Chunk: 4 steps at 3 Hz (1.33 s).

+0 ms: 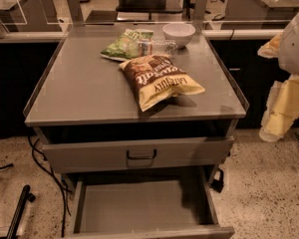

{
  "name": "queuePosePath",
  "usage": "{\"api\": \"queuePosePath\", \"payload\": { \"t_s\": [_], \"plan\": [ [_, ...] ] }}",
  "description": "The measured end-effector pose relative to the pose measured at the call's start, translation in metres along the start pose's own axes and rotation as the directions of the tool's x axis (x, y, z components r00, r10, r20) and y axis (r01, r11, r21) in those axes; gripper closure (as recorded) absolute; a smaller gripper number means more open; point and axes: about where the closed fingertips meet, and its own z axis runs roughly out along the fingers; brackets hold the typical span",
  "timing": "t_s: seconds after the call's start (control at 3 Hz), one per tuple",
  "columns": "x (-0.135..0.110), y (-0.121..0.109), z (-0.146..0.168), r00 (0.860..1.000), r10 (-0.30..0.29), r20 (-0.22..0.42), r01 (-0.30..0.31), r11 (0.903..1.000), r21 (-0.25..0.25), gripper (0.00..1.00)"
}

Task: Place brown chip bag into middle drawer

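Brown chip bag (161,81) untouched, end effector (280,117) right

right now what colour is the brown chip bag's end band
Brown chip bag: cream-yellow band, camera view; gripper at right edge.

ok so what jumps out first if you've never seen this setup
The brown chip bag lies flat near the middle of the grey cabinet top, with a green chip bag and a white bowl behind it. Below, the middle drawer is pulled wide open, its floor bare, under a drawer with a black loop handle. The robot's pale gripper hangs at the picture's right edge beside the cabinet, apart from the bag.
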Motion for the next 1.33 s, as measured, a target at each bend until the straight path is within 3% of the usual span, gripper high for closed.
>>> {"api": "queuePosePath", "payload": {
  "t_s": [0.33, 0.67, 1.0, 1.33],
  "plan": [
    [-0.003, -0.004, 0.001, 1.0, 0.002, 0.005, -0.002, 0.9999, 0.012, 0.0],
    [-0.014, -0.017, 0.009, 0.998, 0.029, 0.049, -0.03, 0.9988, 0.038, 0.0],
    [-0.028, -0.04, 0.018, 0.989, 0.086, 0.123, -0.094, 0.9932, 0.068, 0.0],
    [-0.057, -0.072, 0.038, 0.965, 0.156, 0.213, -0.178, 0.9799, 0.089, 0.0]
  ]
}}
